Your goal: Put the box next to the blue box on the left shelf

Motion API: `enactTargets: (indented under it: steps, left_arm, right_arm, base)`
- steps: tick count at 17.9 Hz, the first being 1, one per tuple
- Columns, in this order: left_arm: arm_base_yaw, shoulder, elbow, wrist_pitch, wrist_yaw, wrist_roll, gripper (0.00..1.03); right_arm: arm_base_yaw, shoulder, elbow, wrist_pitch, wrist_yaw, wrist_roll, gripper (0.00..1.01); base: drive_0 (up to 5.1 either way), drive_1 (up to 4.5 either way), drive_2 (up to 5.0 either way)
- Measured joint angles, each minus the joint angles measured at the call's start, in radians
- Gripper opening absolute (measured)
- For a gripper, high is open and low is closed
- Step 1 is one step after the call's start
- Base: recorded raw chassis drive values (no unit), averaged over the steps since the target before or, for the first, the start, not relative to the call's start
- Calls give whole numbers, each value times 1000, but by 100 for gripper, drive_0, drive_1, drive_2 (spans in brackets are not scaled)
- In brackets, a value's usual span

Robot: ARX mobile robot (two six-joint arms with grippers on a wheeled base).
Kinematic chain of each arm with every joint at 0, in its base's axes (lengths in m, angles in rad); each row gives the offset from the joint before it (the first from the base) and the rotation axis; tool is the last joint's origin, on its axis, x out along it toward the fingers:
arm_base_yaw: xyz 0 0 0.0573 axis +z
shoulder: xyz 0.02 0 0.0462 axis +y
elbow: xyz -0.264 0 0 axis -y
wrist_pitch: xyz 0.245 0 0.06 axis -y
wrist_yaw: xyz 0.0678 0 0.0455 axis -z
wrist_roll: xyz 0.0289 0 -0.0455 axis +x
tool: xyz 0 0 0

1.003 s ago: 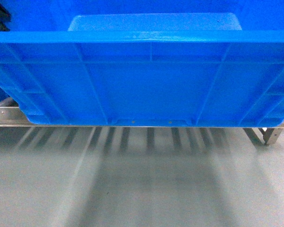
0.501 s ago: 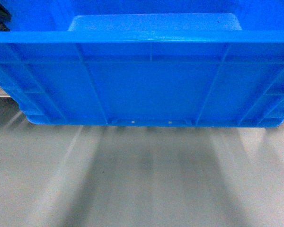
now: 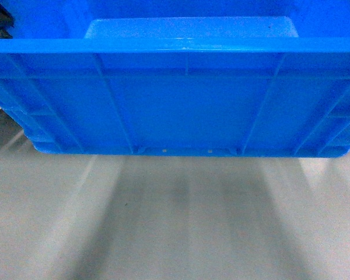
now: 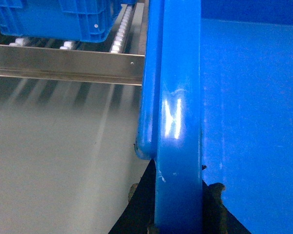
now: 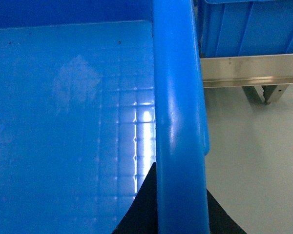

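Observation:
The box (image 3: 175, 105), a large bright-blue ribbed crate, fills the upper half of the head view, held above the grey floor. My left gripper (image 4: 179, 187) is shut on its left rim (image 4: 178, 73), with one black finger (image 4: 144, 195) outside the wall and the other inside. My right gripper (image 5: 180, 195) is shut on the right rim (image 5: 178, 73) the same way. The left shelf (image 4: 63, 61), a grey rail with white rollers (image 4: 121, 31), lies just ahead at the top left of the left wrist view. A blue box (image 4: 58, 19) sits on it.
Another blue crate (image 5: 249, 24) rests on a grey rail (image 5: 254, 70) with a metal foot (image 5: 263, 92) ahead of the right rim. Grey floor (image 3: 175, 221) spreads below the held box.
The grey rail that showed below the box a second ago has passed out of the head view behind it. The box keeps its place in the view and both grips hold.

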Motion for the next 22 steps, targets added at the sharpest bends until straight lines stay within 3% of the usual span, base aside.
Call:
enactTargets:
  steps: [11, 22]
  left_arm:
    - [0, 0, 0, 0, 0, 0, 8]
    - [0, -1, 0, 1, 0, 0, 8]
  right_arm:
    - [0, 0, 0, 1, 0, 0, 7]
    - [0, 0, 0, 2, 0, -1, 7]
  base:
    - [0, 0, 0]
    - [8, 438, -423]
